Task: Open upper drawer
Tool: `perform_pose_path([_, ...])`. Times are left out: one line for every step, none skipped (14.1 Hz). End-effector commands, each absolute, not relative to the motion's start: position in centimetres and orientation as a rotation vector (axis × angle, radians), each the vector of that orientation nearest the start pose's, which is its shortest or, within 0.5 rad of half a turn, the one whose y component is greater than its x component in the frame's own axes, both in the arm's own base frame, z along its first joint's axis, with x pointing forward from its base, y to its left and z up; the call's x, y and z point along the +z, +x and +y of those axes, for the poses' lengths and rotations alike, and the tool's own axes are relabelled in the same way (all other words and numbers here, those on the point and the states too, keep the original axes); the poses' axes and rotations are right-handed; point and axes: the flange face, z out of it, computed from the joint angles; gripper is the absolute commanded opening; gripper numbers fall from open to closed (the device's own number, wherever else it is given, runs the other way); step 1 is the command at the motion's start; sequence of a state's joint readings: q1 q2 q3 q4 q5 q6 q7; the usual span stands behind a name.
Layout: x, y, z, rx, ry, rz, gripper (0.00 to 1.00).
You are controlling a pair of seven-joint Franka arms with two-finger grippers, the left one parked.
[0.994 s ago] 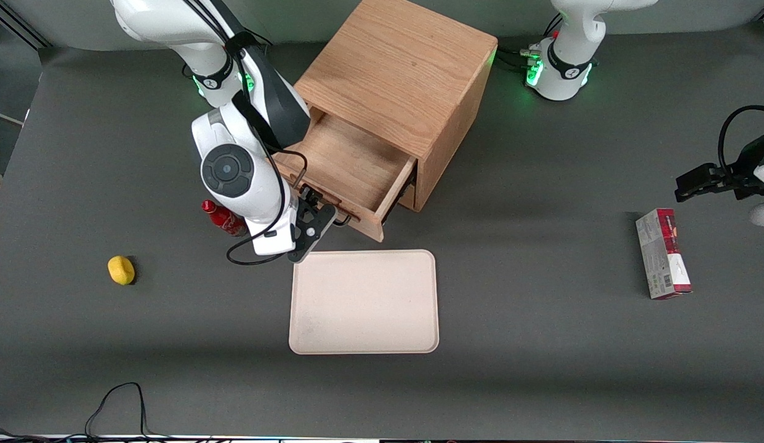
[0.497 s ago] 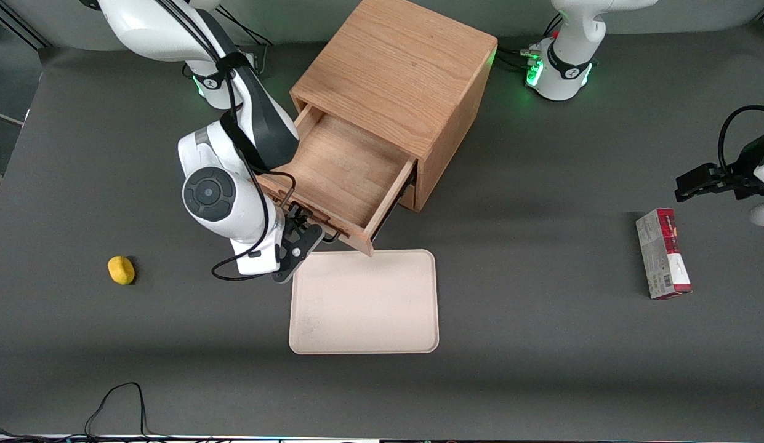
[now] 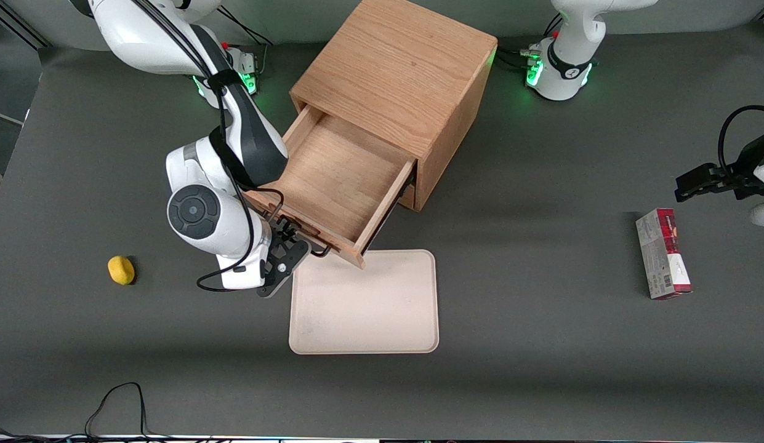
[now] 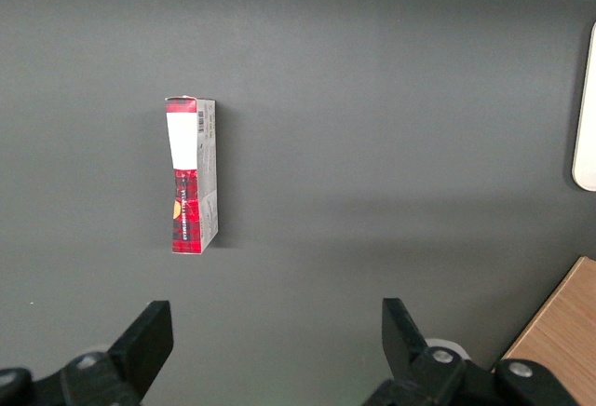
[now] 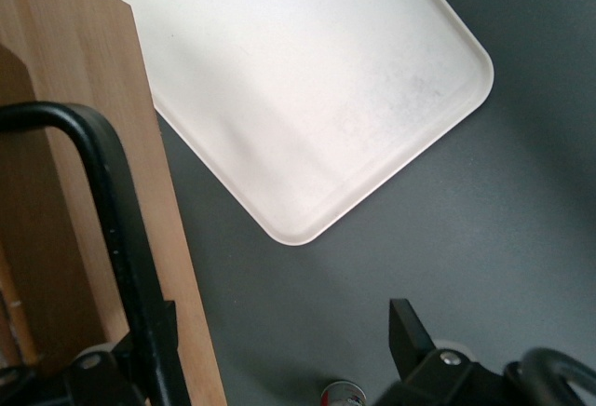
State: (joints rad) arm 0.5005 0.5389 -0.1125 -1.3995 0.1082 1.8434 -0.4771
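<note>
The oak cabinet stands toward the back of the table. Its upper drawer is pulled far out toward the front camera, and its bare wooden floor shows. The drawer's front panel overhangs a corner of the cream tray. My right gripper is at the drawer front, open, with one finger against the panel beside the black wire handle. The other finger stands well away over the mat. Nothing is pinched between them.
A cream tray lies on the mat just nearer the front camera than the drawer. A yellow object lies toward the working arm's end, a red-and-white box toward the parked arm's end. A small red-and-silver bottle top shows below the gripper.
The drawer has slid farther out of the cabinet toward the front camera, and my gripper moved with it at the handle. The arm now covers the red bottle seen earlier.
</note>
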Motion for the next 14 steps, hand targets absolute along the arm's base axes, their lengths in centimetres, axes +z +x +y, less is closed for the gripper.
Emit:
perform_pose_path([39.7,64.7,28.7,0.107,-2.825,-1.295,1.00])
perform_pose_path([40.4,64.8,28.9,0.090,-2.824,-1.292,1.00])
perform_pose_path([41.4,64.9,29.0,0.088,-2.825,-1.288,1.00])
perform_pose_path([42.9,65.0,29.0,0.076,-2.824,-1.290,1.00])
perform_pose_path([44.5,65.2,28.7,0.064,-2.826,-1.290,1.00])
perform_pose_path([45.9,65.4,27.8,0.075,-2.830,-1.267,1.00])
perform_pose_path([47.2,65.3,27.4,0.091,-2.830,-1.262,1.00])
perform_pose_path([48.7,65.2,26.9,0.089,-2.835,-1.255,1.00])
perform_pose_path([50.3,65.1,26.4,0.082,-2.845,-1.242,1.00])
perform_pose_path([52.1,65.1,25.0,0.063,-2.869,-1.185,1.00])
perform_pose_path([53.7,65.1,23.5,0.036,-2.905,-1.093,1.00])
perform_pose_path([55.2,65.1,22.0,0.010,-2.938,-0.992,1.00])
perform_pose_path([56.4,65.0,20.2,0.004,-2.964,-0.914,1.00])
perform_pose_path([57.8,64.7,18.1,-0.001,-2.986,-0.835,1.00])
